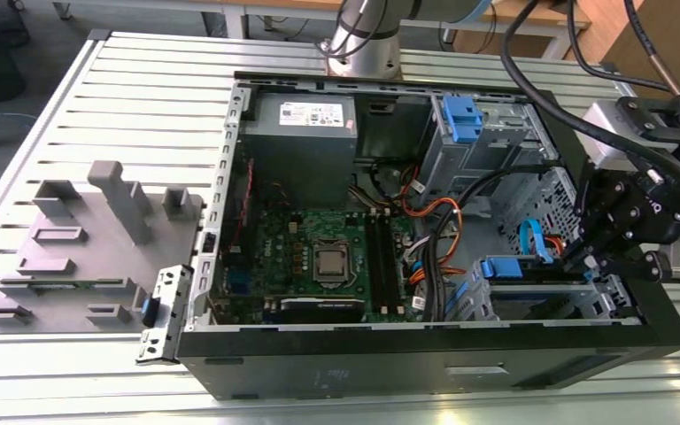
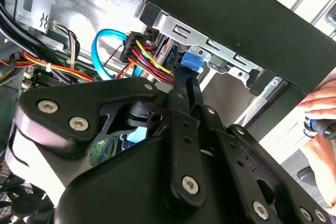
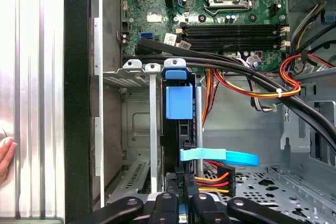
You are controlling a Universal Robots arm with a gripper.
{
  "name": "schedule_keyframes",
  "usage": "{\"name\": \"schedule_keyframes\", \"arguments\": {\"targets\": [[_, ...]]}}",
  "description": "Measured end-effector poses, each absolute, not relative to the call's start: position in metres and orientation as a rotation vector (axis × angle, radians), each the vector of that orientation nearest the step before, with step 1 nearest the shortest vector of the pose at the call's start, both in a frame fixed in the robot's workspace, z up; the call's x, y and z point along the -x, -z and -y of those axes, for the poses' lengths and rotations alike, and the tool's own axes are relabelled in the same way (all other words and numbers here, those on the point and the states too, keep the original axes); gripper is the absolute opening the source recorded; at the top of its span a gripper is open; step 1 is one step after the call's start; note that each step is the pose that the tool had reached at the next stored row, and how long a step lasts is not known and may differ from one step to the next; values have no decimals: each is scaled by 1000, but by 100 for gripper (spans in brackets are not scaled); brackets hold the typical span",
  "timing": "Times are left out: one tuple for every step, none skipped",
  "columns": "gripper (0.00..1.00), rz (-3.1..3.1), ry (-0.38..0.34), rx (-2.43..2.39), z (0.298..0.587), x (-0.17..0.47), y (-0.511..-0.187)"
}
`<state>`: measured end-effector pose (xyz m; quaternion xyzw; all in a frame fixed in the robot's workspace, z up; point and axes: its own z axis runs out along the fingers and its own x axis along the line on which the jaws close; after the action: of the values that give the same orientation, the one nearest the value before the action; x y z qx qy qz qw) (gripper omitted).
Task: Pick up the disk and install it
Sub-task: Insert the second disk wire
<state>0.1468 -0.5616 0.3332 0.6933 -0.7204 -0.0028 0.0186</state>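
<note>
The disk (image 3: 179,103) stands edge-on in the drive cage (image 3: 137,124) at the front corner of the open computer case (image 1: 435,354), its blue rail tab facing me. In the exterior view the disk (image 1: 503,268) sits low on the case's right side. My gripper (image 3: 182,199) is at the disk's rear end, its black fingers (image 3: 166,201) shut almost together. In the second wrist view the gripper (image 2: 185,80) narrows to the disk's blue part (image 2: 192,64). In the exterior view the gripper (image 1: 600,266) hangs over the case's right wall.
Black, orange and red cables (image 3: 252,90) and a blue flat cable (image 3: 220,157) cross beside the cage. The motherboard (image 1: 316,257) fills the case's middle. A person's hand (image 2: 321,109) rests outside the case wall. A grey fixture with posts (image 1: 92,239) stands at the exterior view's left.
</note>
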Motion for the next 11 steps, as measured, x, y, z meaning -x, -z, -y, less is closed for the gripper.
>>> {"name": "schedule_keyframes", "arguments": {"targets": [[17, 2237, 9, -2153, 562, -147, -333], [17, 2237, 9, -2153, 562, -147, -333], [17, 2237, 9, -2153, 562, -147, -333], [17, 2237, 9, -2153, 562, -147, -333], [17, 2237, 9, -2153, 562, -147, -333], [17, 2237, 9, -2153, 562, -147, -333], [17, 2237, 9, -2153, 562, -147, -333], [17, 2237, 9, -2153, 562, -147, -333], [17, 2237, 9, -2153, 562, -147, -333], [17, 2237, 9, -2153, 562, -147, -334], [17, 2237, 9, -2153, 562, -147, -335]]}}
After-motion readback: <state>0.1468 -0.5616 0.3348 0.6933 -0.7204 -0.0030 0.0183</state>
